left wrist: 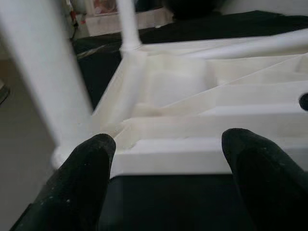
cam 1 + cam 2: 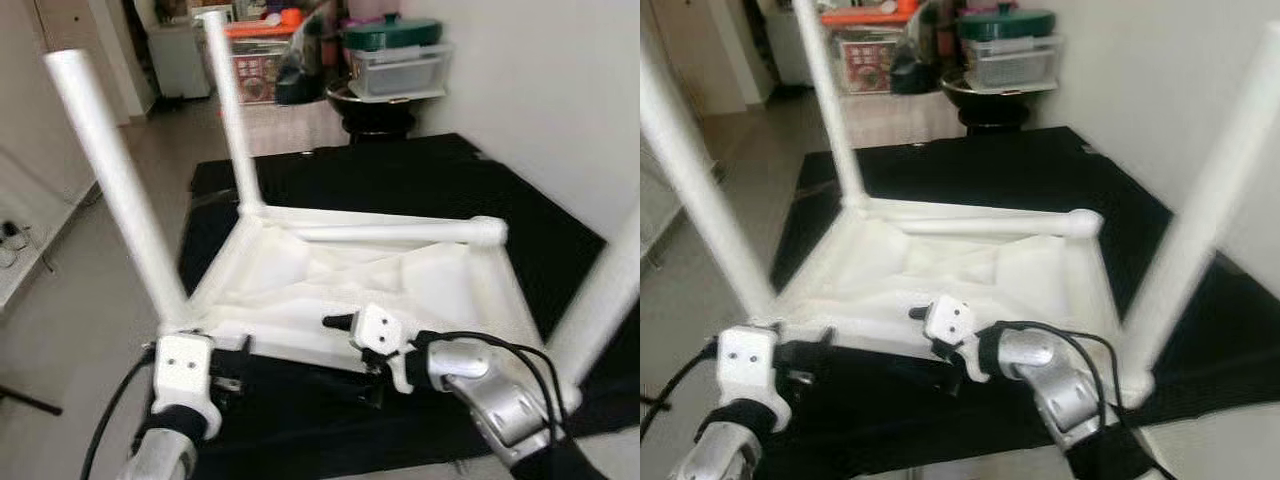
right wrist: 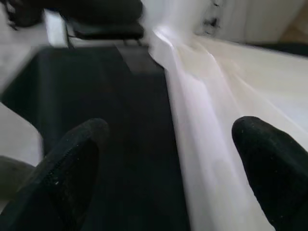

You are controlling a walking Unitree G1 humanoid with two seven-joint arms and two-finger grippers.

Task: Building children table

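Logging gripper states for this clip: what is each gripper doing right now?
Left gripper: open, holding nothing, at the near edge of the upturned white plastic children's table.
Right gripper: open, holding nothing, astride that same edge.

The table before me looks like smooth white plastic, faintly glossy — it lies on a matt black cloth mat; my arms are silvery metal.

Soft daylight, washed-out whites, slight blur
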